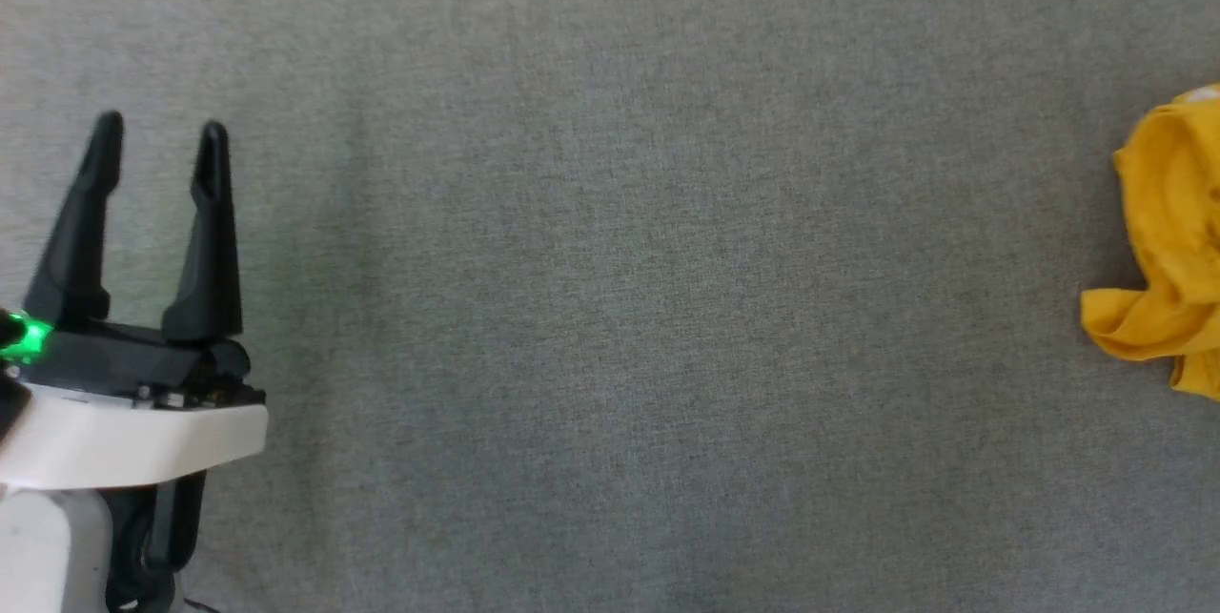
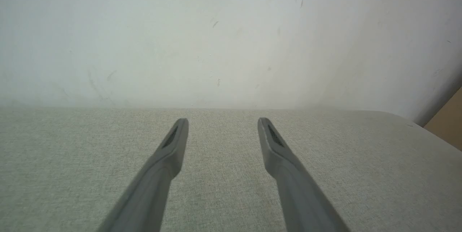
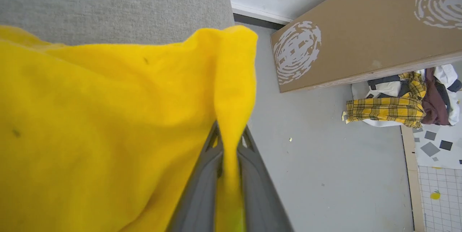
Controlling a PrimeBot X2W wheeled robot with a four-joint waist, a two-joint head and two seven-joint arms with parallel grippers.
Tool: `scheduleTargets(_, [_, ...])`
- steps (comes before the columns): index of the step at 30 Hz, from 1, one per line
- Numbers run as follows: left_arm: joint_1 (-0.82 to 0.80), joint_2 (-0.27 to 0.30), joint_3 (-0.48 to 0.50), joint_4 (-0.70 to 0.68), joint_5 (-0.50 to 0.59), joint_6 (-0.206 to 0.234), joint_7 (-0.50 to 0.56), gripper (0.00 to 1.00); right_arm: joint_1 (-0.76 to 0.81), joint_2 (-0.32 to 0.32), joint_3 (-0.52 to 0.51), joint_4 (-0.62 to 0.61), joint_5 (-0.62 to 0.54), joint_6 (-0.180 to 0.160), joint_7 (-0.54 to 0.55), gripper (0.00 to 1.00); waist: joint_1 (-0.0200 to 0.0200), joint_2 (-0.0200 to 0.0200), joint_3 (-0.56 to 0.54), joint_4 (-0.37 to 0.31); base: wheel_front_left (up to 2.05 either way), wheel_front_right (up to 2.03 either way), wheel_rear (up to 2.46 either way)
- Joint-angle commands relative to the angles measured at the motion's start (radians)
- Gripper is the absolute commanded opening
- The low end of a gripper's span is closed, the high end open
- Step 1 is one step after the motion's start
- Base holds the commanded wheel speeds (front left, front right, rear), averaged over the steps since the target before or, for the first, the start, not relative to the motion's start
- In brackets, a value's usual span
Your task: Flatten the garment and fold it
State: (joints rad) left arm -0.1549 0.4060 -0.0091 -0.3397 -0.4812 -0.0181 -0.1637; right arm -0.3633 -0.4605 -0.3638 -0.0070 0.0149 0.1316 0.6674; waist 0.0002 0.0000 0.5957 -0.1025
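Meeting a white wall [image 2: 216, 26], the grey surface [image 1: 610, 308] underlies the gaping left pincer [image 1: 162, 124]; right pincer [image 3: 231, 133] clenches the yellow garment [image 3: 108, 116].

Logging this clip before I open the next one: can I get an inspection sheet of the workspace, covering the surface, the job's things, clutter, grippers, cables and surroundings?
Surface: grey fabric-covered surface, flat.
Job's things: yellow garment is bunched at the right edge of the head view, not flattened or folded.
Clutter: nothing seen on the surface.
Grippers: left gripper is open, holds nothing and sits over the surface. Right gripper is shut on a fold of the garment.
Cables: nothing seen.
Surroundings: white wall behind the surface. Beside it, a brown board with white prints and a pile of clothes on the grey floor.
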Motion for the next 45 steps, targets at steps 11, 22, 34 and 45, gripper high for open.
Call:
scheduleTargets(11, [-0.029, 0.0, 0.019, -0.007, 0.053, -0.028, -0.083, 1.0, -0.037, 0.049, -0.047, 0.092, -0.059, -0.001, -0.071, 1.0, -0.0002, 0.0, 0.027, -0.011, 0.0, 0.0, 0.0])
scheduleTargets(22, [0.008, -0.109, 0.03, 0.09, -0.003, -0.014, -0.095, 1.0, -0.014, 0.116, -0.037, 0.088, -0.03, -0.001, -0.223, 1.0, -0.0002, 0.0, -0.112, 0.027, 0.0, 0.0, 0.0])
scheduleTargets(34, [0.094, -0.18, 0.026, 0.142, 0.039, 0.006, -0.098, 1.0, 0.118, 0.27, 0.093, -0.071, 0.059, -0.001, -0.437, 1.0, -0.0002, 0.0, -0.293, 0.077, 0.0, 0.0, 0.0])
scheduleTargets(45, [0.211, -0.231, 0.037, 0.158, 0.09, -0.001, -0.098, 1.0, 0.268, 0.4, 0.146, -0.137, 0.01, -0.001, -0.68, 1.0, -0.0002, 0.0, -0.412, 0.116, 0.0, 0.0, 0.0])
